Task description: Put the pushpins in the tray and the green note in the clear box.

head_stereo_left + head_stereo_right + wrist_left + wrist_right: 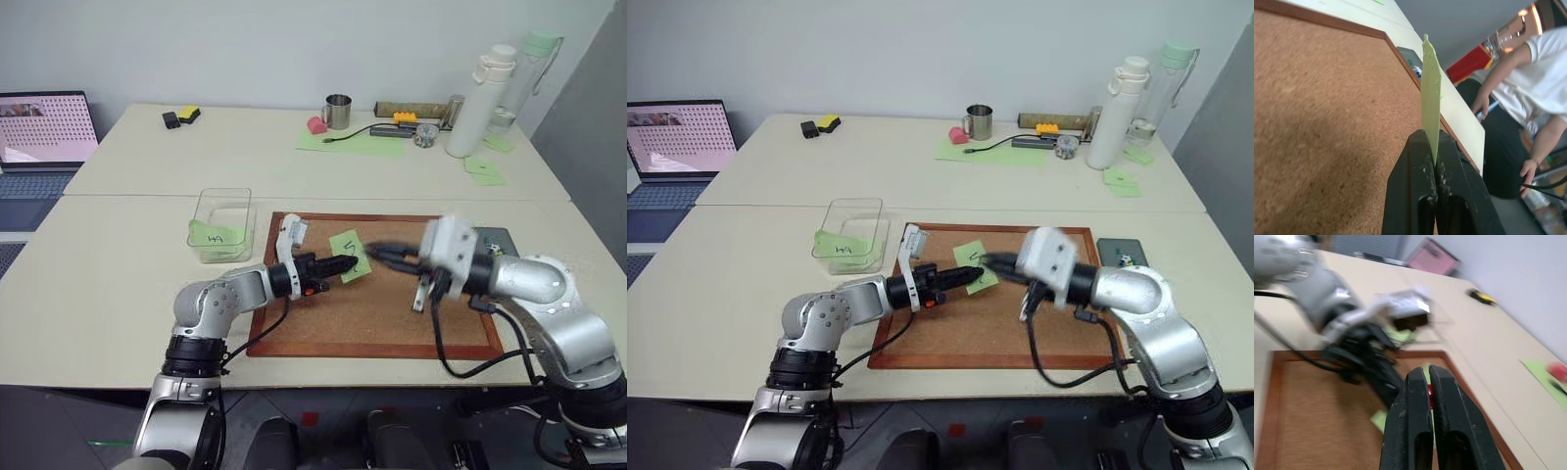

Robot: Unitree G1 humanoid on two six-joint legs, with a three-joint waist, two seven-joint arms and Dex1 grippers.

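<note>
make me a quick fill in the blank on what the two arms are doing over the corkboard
1. The left gripper is shut on the edge of the ____ note.
2. The note is held above the ____.
3. The clear box already holds a green note marked ____.
4. The right gripper's fingers are ____.

Missing words: green; corkboard; H4; shut
</note>
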